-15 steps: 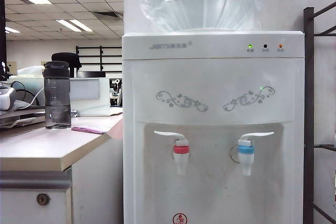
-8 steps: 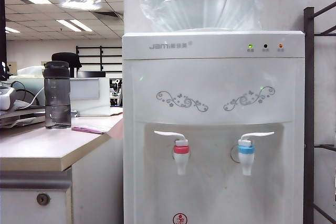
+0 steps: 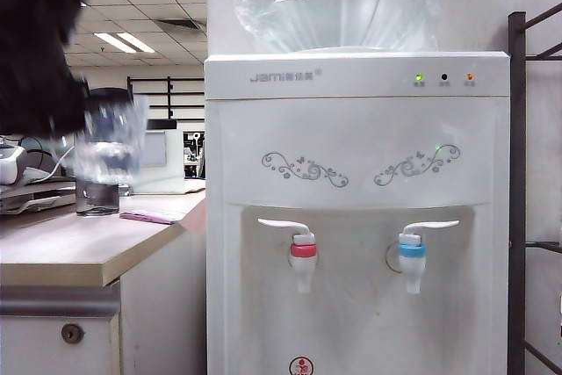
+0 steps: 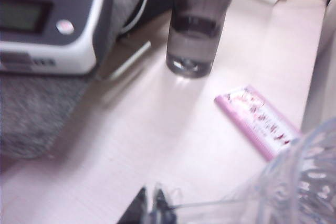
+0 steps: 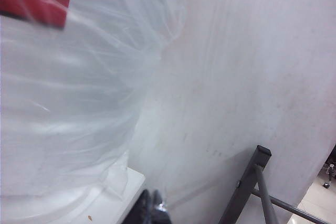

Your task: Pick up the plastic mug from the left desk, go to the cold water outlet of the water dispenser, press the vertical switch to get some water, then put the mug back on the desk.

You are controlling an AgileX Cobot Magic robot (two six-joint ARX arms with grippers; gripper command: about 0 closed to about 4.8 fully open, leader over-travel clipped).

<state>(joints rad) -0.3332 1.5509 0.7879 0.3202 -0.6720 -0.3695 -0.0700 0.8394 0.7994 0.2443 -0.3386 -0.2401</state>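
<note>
Between my left gripper's (image 4: 153, 206) clenched tips sits the thin clear handle of the plastic mug (image 4: 294, 187), its dimpled wall bulging just beside them. It looks light, stiff and slick, so I judge the handle the surest hold, though it may swing. Below lies the left desk (image 4: 157, 129), with a pink packet (image 4: 257, 121) and, farther off, the smoky-grey bottle (image 4: 197, 22). My right gripper (image 5: 152, 208), its tips pressed together on nothing, waits up beside the dispenser's big clear bottle (image 5: 68, 103).
</note>
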